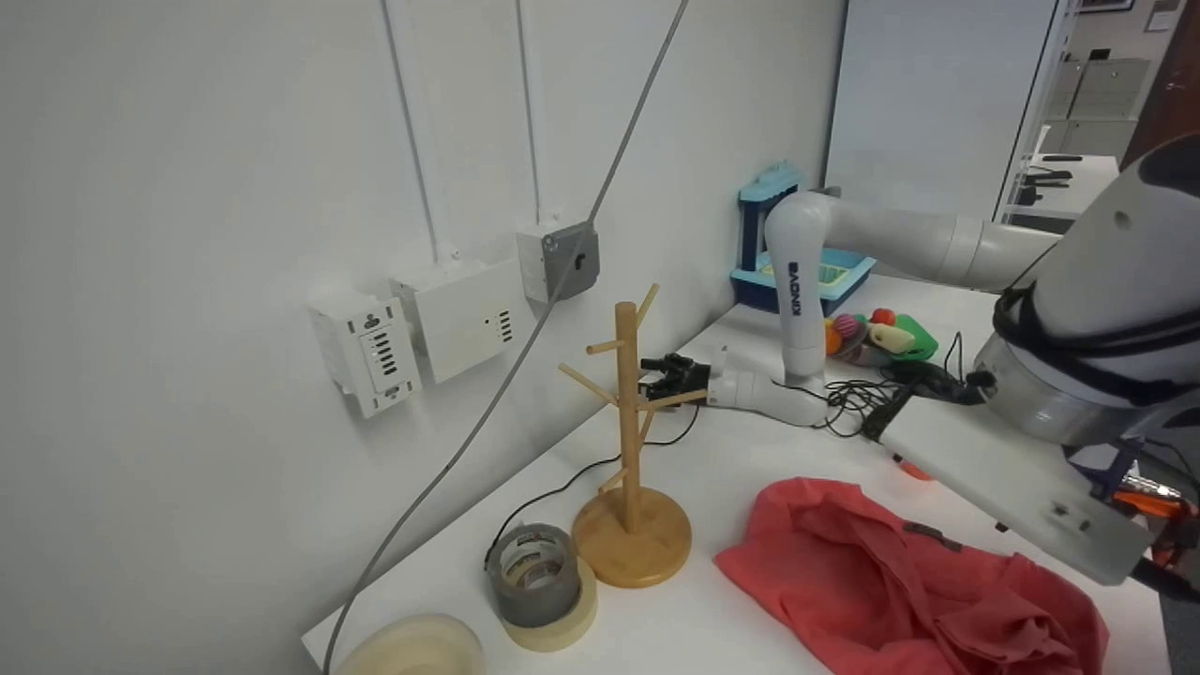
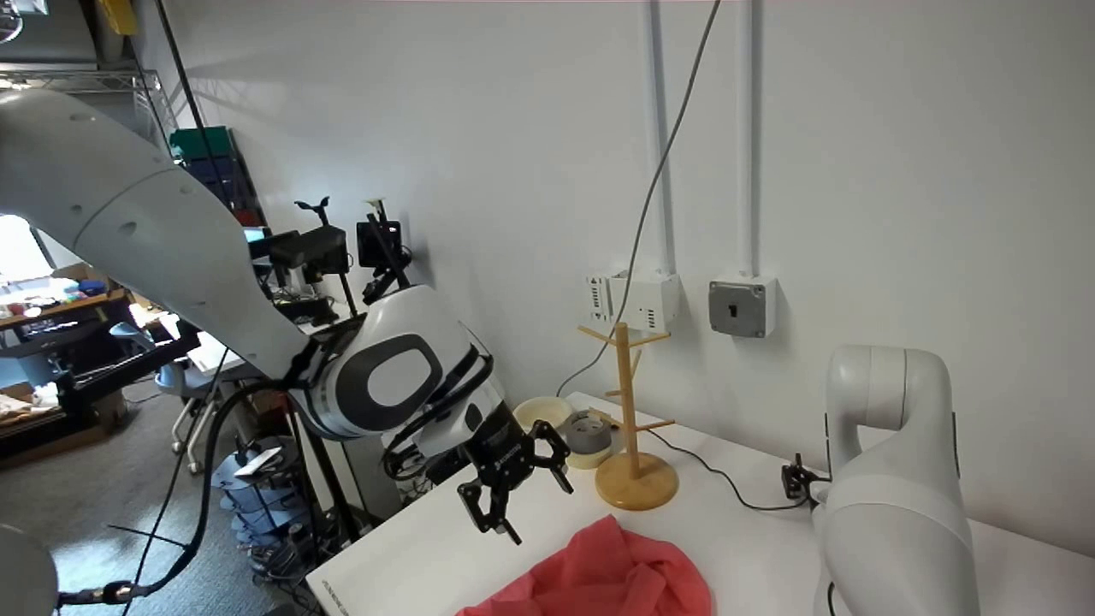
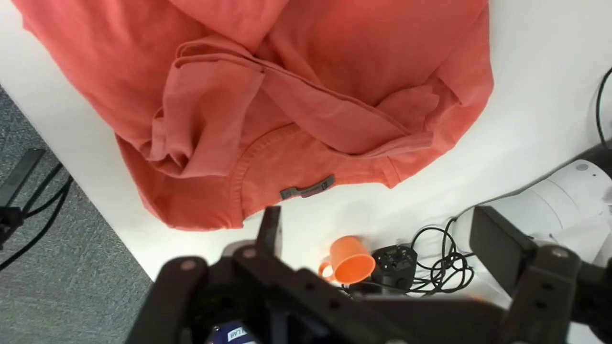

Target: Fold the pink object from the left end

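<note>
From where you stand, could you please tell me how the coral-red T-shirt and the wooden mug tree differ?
The coral-red T-shirt lies rumpled, while the wooden mug tree stands upright. The T-shirt is red cloth; the mug tree is light brown wood. The T-shirt spreads much wider than the mug tree. Both rest on the white table.

A coral-pink shirt (image 3: 296,95) is spread, rumpled, across the white tabletop (image 2: 411,556). Its cloth is creased, and loose layers of it are doubled over near the collar (image 3: 237,191). The neck edge is marked by a small dark tag (image 3: 308,188). One side is set near the tabletop's edge; in every view the shirt is partly cut off by the frame.
</note>
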Tool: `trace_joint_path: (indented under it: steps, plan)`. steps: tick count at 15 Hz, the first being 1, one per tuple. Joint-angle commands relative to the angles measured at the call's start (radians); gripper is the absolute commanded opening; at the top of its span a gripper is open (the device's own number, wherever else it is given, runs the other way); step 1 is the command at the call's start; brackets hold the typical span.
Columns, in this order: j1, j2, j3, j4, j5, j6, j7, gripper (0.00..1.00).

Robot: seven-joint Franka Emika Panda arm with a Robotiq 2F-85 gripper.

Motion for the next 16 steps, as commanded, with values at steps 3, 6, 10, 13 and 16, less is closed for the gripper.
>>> trace_joint_path:
  steps: [3, 6, 10, 13, 16]
  plan:
    - [0.359, -0.08, -0.345, -0.063, -0.049, -0.015, 0.001, 1.0]
    - [0.55, -0.052, -0.512, -0.088, -0.007, -0.014, -0.016, 1.0]
    - [0.765, 0.005, -0.688, -0.117, 0.078, -0.045, -0.01, 1.0]
    - [0.873, 0.074, -0.761, -0.128, 0.2, -0.119, 0.075, 1.0]
    - [0.782, 0.089, -0.657, -0.108, 0.317, -0.117, -0.038, 1.0]
